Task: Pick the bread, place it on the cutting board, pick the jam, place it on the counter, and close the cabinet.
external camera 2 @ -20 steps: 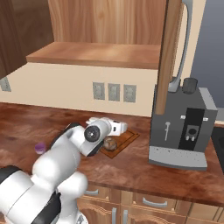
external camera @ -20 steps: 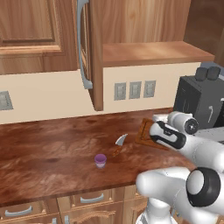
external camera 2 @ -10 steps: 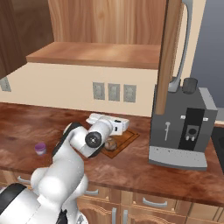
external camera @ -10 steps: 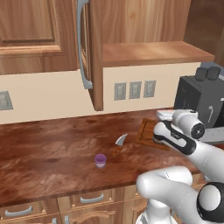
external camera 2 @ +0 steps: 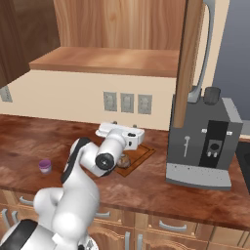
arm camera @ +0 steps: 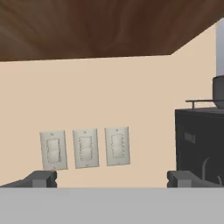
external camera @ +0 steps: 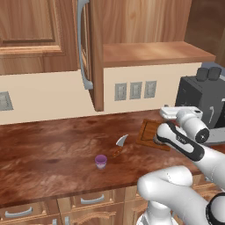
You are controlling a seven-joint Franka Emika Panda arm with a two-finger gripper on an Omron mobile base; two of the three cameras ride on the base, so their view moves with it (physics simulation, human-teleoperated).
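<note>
Gripper (arm camera: 112, 179), fingers apart and empty, above the cutting board (external camera 2: 139, 157) bearing the bread (external camera 2: 124, 160); swinging toward the jam (external camera: 101, 161), left of the board, risks clipping the knife (external camera: 121, 142) between them.

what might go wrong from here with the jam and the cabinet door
The tiny purple-topped jam jar sits on the dark reddish-brown counter near a curved grey-bladed knife; a sweeping arm might knock either. The brown wooden cabinet door hangs open beside the dark coffee machine, so a careless push could bump it.
</note>
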